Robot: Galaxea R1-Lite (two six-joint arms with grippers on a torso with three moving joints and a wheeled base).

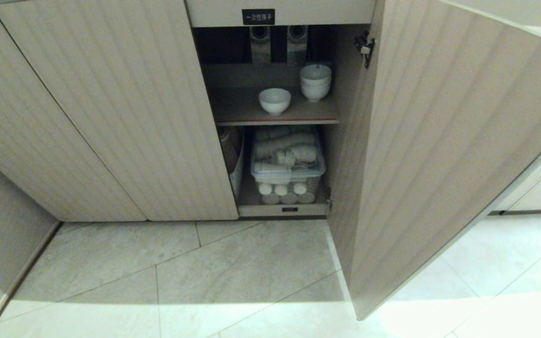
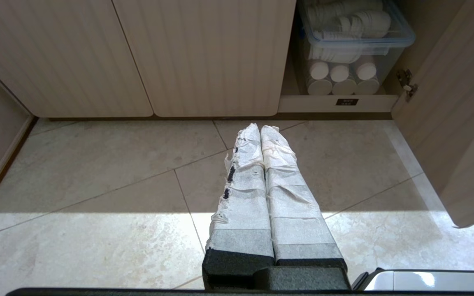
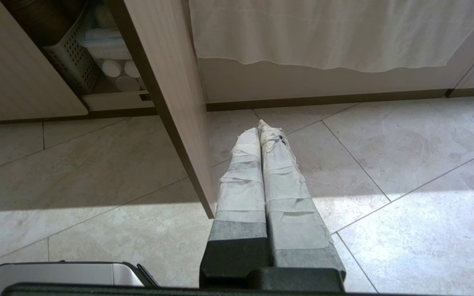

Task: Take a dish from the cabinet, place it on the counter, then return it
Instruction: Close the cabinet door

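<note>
The dish [image 1: 274, 101], a single small white bowl, sits upright on the brown upper shelf of the open cabinet [image 1: 270, 112]. Neither arm shows in the head view. My left gripper [image 2: 260, 128] hangs low over the floor tiles in front of the cabinet, its tape-wrapped fingers pressed together with nothing between them. My right gripper [image 3: 259, 125] is shut and empty too, hovering over the floor just right of the open door's edge [image 3: 171, 107]. The counter is out of view.
A stack of white bowls [image 1: 315, 82] stands right of the dish. Below, a clear lidded box [image 1: 288, 164] holds white cups. The open ribbed door [image 1: 439, 141] swings out on the right; closed doors [image 1: 111, 108] lie left. A white curtain [image 3: 323, 33] hangs beyond the right gripper.
</note>
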